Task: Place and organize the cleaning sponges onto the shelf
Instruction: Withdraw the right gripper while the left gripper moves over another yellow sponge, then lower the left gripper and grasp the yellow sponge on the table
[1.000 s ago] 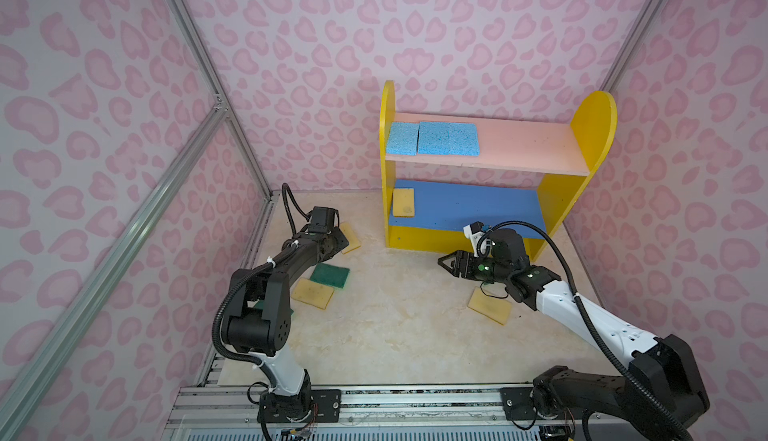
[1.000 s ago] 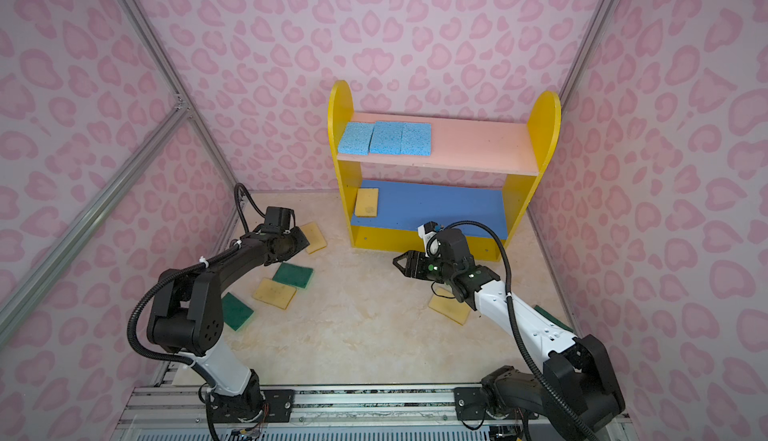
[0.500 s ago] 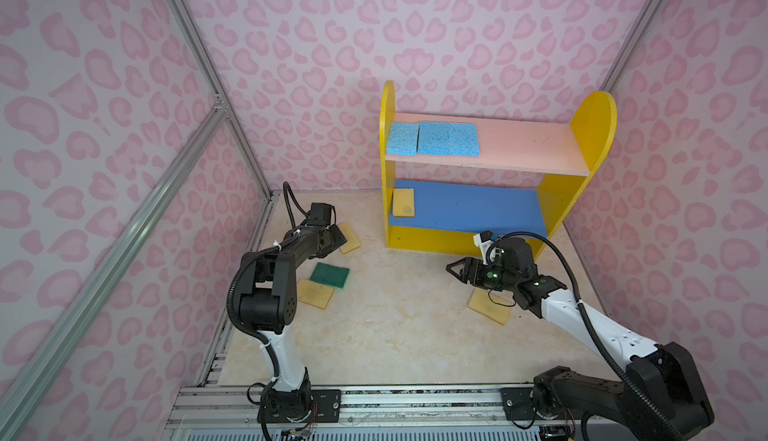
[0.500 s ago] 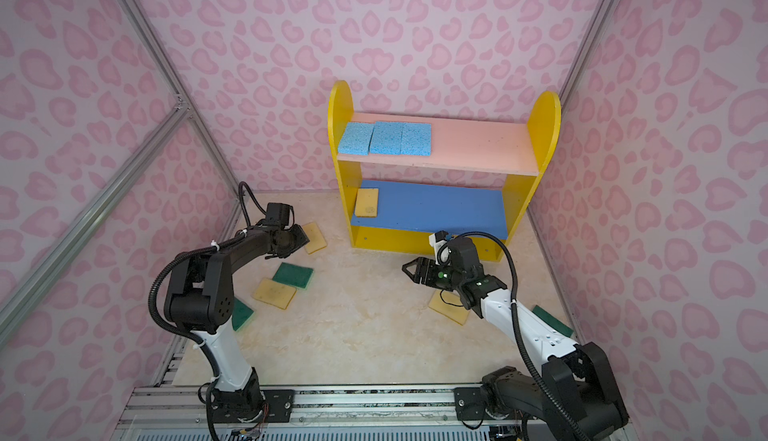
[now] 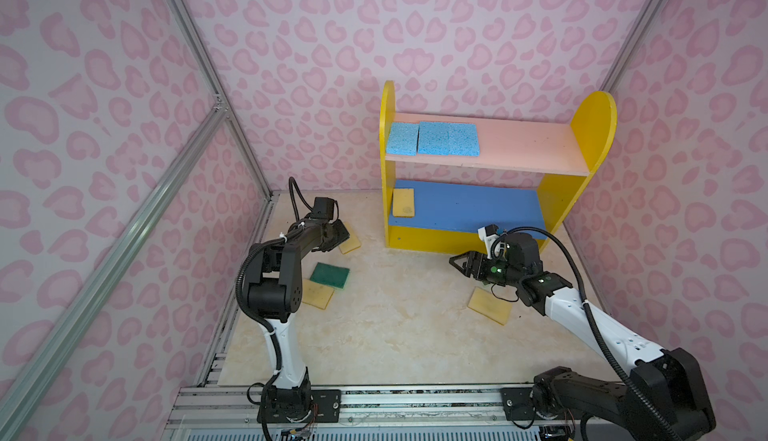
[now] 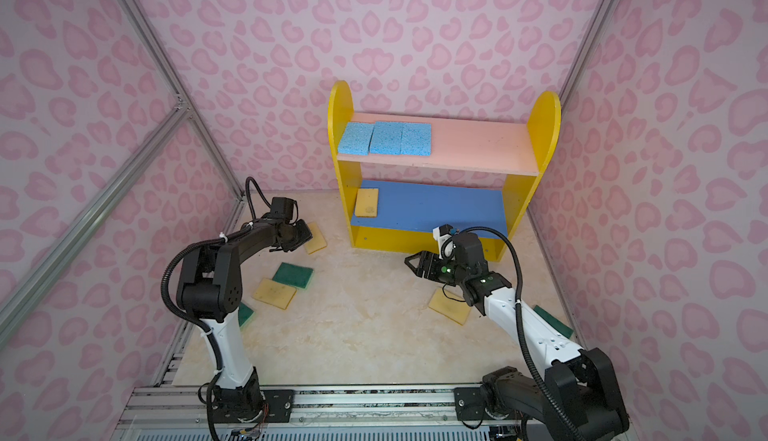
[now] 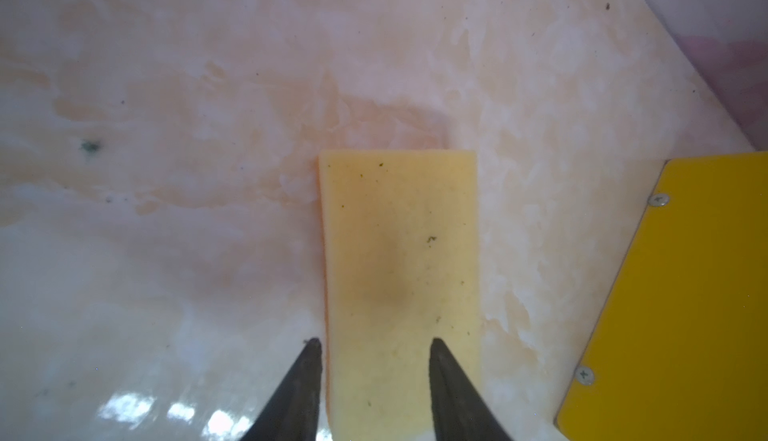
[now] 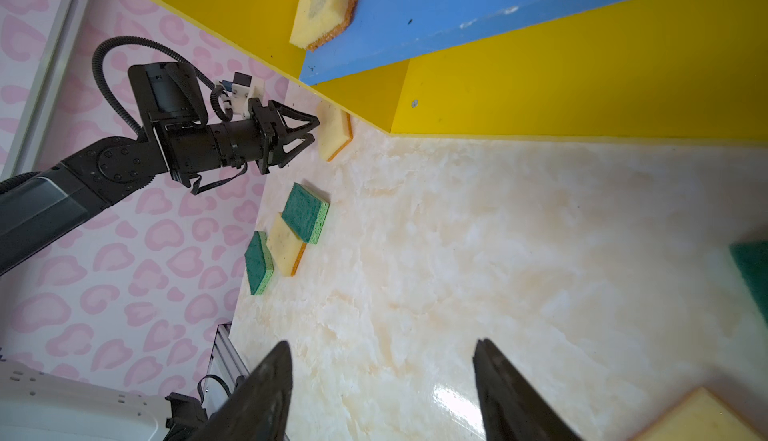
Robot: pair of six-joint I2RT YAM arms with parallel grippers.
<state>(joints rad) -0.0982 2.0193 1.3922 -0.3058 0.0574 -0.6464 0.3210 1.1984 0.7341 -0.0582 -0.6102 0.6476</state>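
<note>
The shelf (image 5: pixel 582 193) holds three light blue cleaning sponges (image 5: pixel 432 138) side by side on its pink board. One pale yellow sponge (image 5: pixel 403 202) lies on the blue board. My left gripper (image 5: pixel 343 233) is low over another yellow sponge (image 7: pixel 399 252) that lies flat on the floor. Its jaws stand apart, one tip at the sponge's long edge and the other over its top. My right gripper (image 5: pixel 457 262) hovers open and empty in front of the shelf, with a yellow sponge (image 5: pixel 489 305) on the floor beside it.
A green sponge (image 5: pixel 330 275) overlaps a yellow one (image 5: pixel 318 293) near the left arm. Another green sponge (image 6: pixel 245 314) lies behind that arm's base link, and a third (image 6: pixel 552 320) is by the right wall. Pink patterned walls close in on three sides.
The left gripper's jaws have narrowed over the yellow sponge and that arm's elbow has risen. The right gripper has drifted slightly to the right.
</note>
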